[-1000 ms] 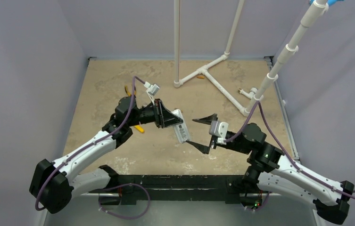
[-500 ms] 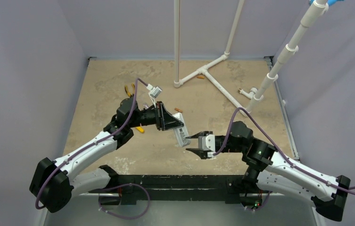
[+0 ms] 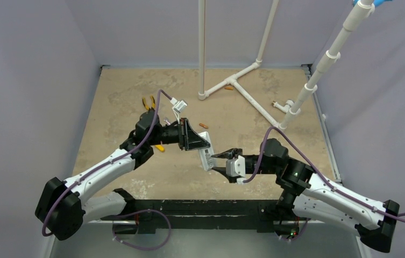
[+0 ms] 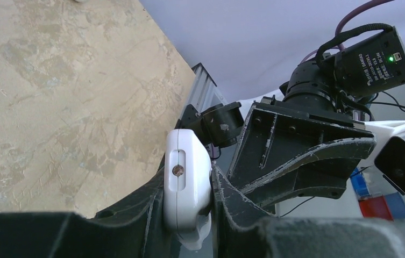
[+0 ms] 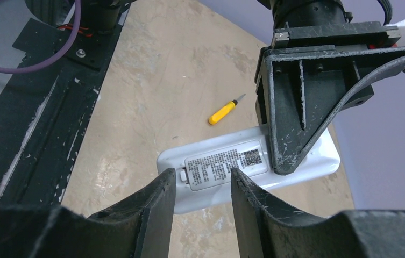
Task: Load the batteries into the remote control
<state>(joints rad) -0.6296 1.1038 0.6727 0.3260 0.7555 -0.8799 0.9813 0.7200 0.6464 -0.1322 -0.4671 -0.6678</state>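
My left gripper [image 3: 197, 144] is shut on the white remote control [image 3: 205, 157], holding it above the table with its labelled back [image 5: 211, 166] facing my right wrist camera. The remote's end face [image 4: 186, 161] sits squeezed between the left fingers. My right gripper [image 3: 220, 163] faces the remote's free end; its jaws stand partly apart, tips [image 5: 168, 180] at the back face on either side of the cover's label, clamping nothing. Two small orange batteries lie on the table: one [image 3: 204, 126] just beyond the left gripper, another [image 3: 228, 87] by the pipe frame.
A yellow-handled screwdriver [image 5: 222, 112] lies on the table under the left arm. Yellow-handled pliers [image 3: 147, 101] lie further back on the left. A white pipe frame [image 3: 237, 86] stands at the back right. A black rail [image 3: 205, 207] runs along the near edge.
My right gripper turned and sank a little at the remote's free end and narrowed its jaws from wide open. The left gripper kept hold of the remote and shifted it slightly.
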